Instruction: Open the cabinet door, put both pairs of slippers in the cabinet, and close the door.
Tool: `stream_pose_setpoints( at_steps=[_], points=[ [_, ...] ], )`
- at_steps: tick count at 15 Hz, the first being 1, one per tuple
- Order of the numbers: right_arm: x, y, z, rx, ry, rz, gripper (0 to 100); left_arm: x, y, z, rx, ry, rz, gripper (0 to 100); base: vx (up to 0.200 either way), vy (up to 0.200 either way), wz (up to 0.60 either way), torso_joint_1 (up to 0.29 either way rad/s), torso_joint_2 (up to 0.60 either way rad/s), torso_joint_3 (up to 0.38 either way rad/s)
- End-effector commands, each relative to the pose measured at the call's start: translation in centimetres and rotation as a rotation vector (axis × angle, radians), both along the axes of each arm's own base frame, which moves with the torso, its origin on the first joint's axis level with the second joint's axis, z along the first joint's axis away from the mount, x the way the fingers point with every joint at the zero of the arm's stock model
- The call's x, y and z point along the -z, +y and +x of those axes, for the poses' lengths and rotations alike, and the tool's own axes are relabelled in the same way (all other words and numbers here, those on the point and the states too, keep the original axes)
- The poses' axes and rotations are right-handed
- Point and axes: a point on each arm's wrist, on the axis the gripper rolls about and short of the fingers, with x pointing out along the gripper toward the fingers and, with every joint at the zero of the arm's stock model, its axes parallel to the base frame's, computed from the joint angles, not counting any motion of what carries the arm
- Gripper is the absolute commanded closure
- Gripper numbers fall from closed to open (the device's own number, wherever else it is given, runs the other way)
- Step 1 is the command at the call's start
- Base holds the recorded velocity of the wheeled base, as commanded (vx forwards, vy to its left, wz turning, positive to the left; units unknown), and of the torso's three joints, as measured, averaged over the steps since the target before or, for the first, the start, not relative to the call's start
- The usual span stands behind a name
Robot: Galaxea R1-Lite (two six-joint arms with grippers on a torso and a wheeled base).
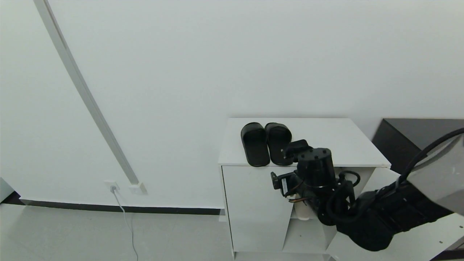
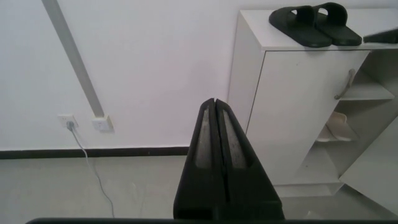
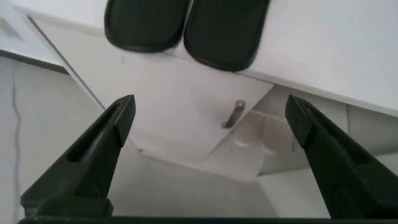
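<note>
On top of the white two-door cabinet, toward its left front corner: a pair of black rubber slide slippers, side by side and touching, heels at the cabinet's front edge. Below that top, left door shut, with a small metal handle near its inner edge; right door swung open, baring white shelves. On a shelf inside the cabinet, a pale object, too indistinct to name. In front of the cabinet's top edge, just beside the right-hand slipper's heel: right tool, black fingers spread wide with nothing between them. Off to the cabinet's left and apart from it: left tool, fingers pressed flat together, holding nothing. Farther left of the cabinet, low on the wall, a white socket with a thin cable hanging to the floor.
</note>
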Motion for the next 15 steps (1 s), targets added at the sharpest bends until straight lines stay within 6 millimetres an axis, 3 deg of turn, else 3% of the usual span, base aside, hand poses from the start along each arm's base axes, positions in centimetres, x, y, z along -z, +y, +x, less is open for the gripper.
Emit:
stream_pose_setpoints(
  at_steps=[1, 4, 10, 15],
  points=[
    [-6.6, 0.1, -0.9, 0.022, -0.049, 0.151, 0, 0.0, 0.0, 0.0, 0.000, 0.000, 0.000, 100, 0.000, 0.000, 0.00, 0.000, 0.00, 0.000],
    [-6.4, 1.3, -1.9, 0.016, -0.008, 0.184, 0, 0.0, 0.0, 0.0, 0.002, 0.000, -0.001, 100, 0.000, 0.000, 0.00, 0.000, 0.00, 0.000],
    [-3.3, 2.5, -1.3, 0.031, 0.045, 0.172, 0, 0.0, 0.0, 0.0, 0.003, 0.000, -0.001, 100, 0.200, 0.000, 0.00, 0.002, 0.00, 0.002],
    [0.5, 3.7, -0.1, 0.030, 0.055, 0.154, 0, 0.0, 0.0, 0.0, 0.003, 0.000, -0.004, 100, 0.200, 0.000, 0.00, 0.006, 0.01, 0.002]
  ],
)
